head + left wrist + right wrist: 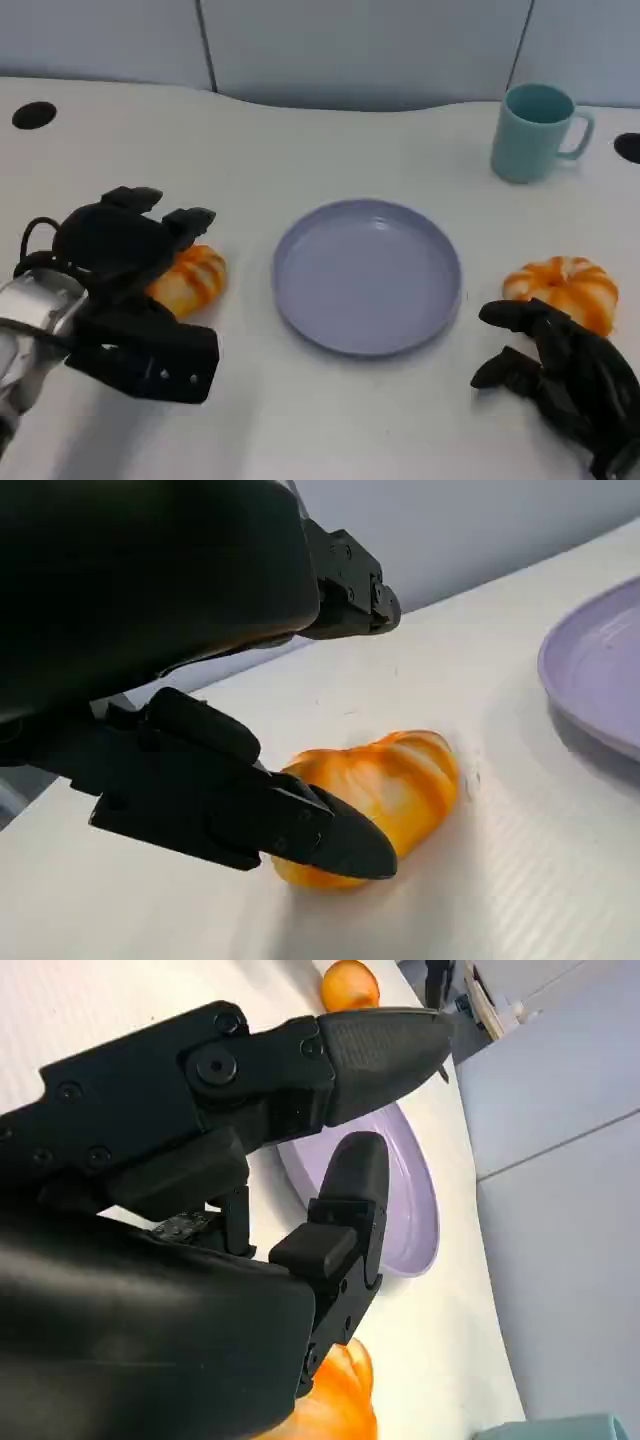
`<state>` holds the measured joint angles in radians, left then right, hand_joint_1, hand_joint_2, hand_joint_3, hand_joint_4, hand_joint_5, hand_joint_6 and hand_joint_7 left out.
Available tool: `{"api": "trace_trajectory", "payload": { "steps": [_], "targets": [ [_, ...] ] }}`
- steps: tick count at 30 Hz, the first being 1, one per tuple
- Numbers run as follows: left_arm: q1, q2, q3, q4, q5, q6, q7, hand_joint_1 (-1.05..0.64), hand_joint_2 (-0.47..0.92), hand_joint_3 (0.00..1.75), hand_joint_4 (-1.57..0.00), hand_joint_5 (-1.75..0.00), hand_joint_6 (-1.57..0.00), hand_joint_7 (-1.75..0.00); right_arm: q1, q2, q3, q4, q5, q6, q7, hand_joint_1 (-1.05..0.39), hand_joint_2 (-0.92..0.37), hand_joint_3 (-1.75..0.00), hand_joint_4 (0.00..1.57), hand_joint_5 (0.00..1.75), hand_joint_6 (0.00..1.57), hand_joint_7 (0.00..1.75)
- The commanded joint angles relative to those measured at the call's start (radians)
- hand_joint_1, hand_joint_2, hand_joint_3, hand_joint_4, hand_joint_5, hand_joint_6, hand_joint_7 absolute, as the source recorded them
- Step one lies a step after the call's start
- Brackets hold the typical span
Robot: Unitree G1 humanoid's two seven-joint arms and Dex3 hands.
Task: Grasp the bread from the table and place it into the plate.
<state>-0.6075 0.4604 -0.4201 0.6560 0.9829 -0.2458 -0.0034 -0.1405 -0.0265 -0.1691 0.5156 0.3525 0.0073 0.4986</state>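
The white table [330,420] is being occupied centrally by an empty lavender plate [367,275], with a teal mug [535,132] standing well behind it to the right. The left hand [135,255] is being held over the orange-striped bread [190,280], which is lying on the table left of the plate, fingers spread around it without gripping. The right hand [560,375] is being rested with fingers apart, empty, just beside a second bread [562,288].

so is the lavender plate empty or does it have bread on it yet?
Empty. The round lavender plate shows only bare surface; one orange-striped bread piece lies on the table under the left hand, another near the right hand.
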Motion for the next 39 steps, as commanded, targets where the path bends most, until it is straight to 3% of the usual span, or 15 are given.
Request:
{"api": "trace_trajectory", "payload": {
  "steps": [1,7,11,25,39],
  "targets": [
    [-0.120,-0.043,-0.079,0.240,0.018,0.015,0.052,-0.73,0.91,0.01,-0.08,-0.09,-0.18,-0.01,0.033,-0.011,0.002,-0.010,-0.010,0.026,-0.016,-0.44,-0.92,-0.27,0.58,1.39,0.58,0.99],
    [-0.258,-0.107,-0.137,0.501,-0.013,0.017,0.055,-0.71,0.91,0.01,-0.03,-0.06,-0.14,0.00,0.036,-0.014,-0.003,0.026,-0.013,-0.042,0.019,-0.45,-0.92,-0.29,0.58,1.42,0.58,1.01],
    [-0.312,-0.133,-0.168,0.587,-0.024,0.027,0.051,-0.74,0.91,0.00,-0.02,-0.05,-0.13,0.00,0.035,-0.020,-0.002,0.027,-0.016,-0.035,0.017,-0.45,-0.92,-0.29,0.59,1.43,0.59,1.03],
    [-0.342,-0.212,-0.221,0.692,-0.056,0.120,0.080,-0.68,0.86,0.00,-0.07,-0.05,-0.15,0.00,0.056,-0.026,-0.009,-0.013,-0.006,0.002,0.006,-0.43,-0.92,-0.29,0.58,1.43,0.59,1.00],
    [-0.305,-0.225,-0.204,0.706,-0.149,0.070,0.003,-0.53,0.83,0.00,-0.14,-0.06,-0.20,-0.01,0.083,-0.034,-0.020,-0.068,0.018,0.047,0.012,-0.43,-0.92,-0.24,0.61,1.39,0.59,0.98]
  ]
}}
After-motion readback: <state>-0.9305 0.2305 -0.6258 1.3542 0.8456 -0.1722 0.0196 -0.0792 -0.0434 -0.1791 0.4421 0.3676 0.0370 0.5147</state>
